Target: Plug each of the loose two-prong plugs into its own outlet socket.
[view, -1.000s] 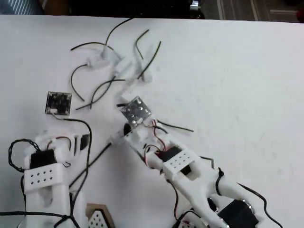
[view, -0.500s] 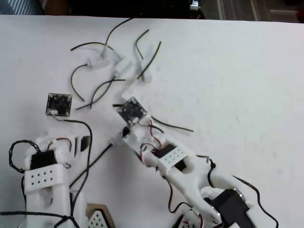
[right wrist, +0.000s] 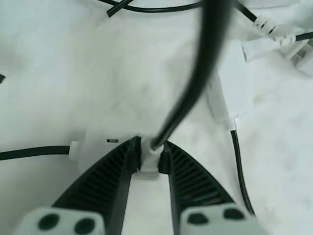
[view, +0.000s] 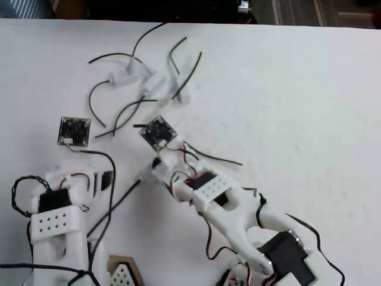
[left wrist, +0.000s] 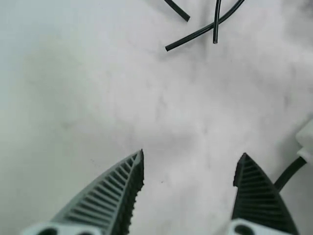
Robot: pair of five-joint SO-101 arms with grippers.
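Two square camera boards sit on my arms above the white table, one in the middle and one at the left. My right gripper carries the middle board. It is shut on a white two-prong plug, whose black cord rises toward the camera. Several loose plugs with short black cords lie tangled farther back. At the near left my left gripper is open over bare table with nothing between its fingers.
A long black cord runs from the left camera board past my left gripper toward the table's near edge. Another white plug lies beside the left gripper. A cord trails right of the middle camera board. The table's right half is bare.
The right arm has pushed forward and to the left. The middle camera board has moved the same way, toward the loose plugs, and turned slightly. The left arm has stayed still.
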